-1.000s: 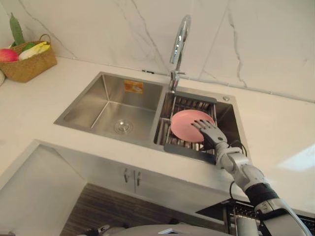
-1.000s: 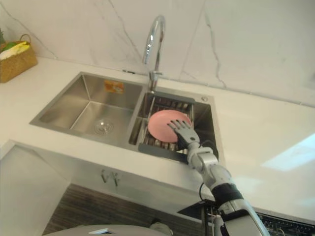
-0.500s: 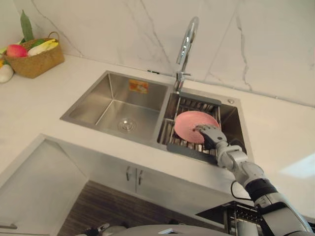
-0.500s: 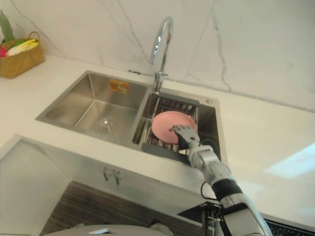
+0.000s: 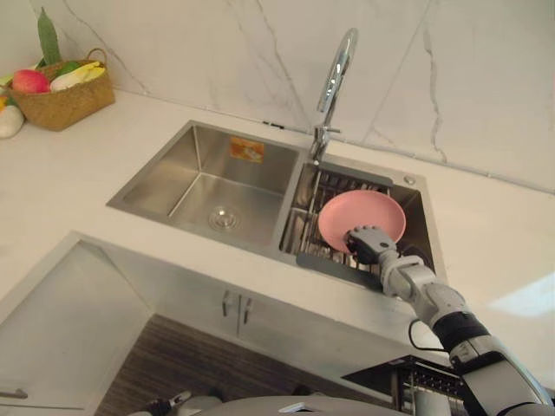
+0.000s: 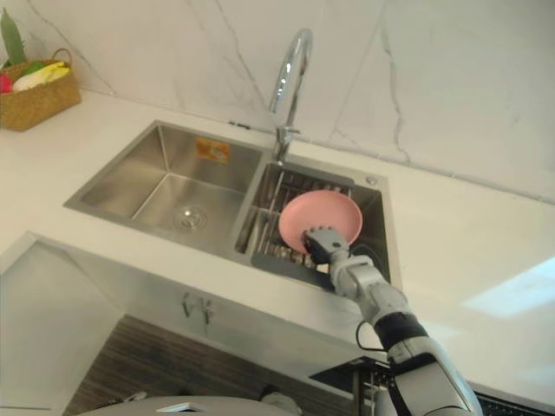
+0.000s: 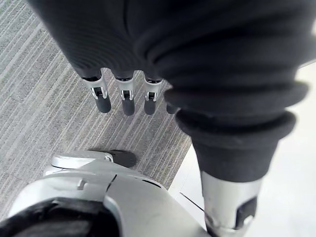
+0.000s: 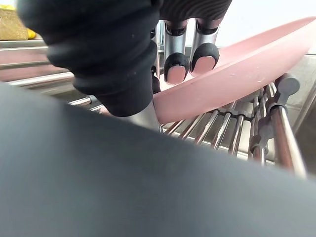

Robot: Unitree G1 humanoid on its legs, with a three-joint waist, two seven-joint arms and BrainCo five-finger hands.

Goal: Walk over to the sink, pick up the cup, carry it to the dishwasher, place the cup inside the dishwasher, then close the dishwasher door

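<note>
Over sink rack (image 5: 323, 189), right hand (image 5: 368, 242) fingers now curled on pink plate (image 5: 366, 214) rim; plate, flat earlier, tipped up. Grasp made, carry next. Left hand (image 7: 127, 97) fingers slack.

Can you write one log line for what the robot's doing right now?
right hand: shut on pink plate | pink plate: tilted over sink rack | left hand: open, idle
</note>
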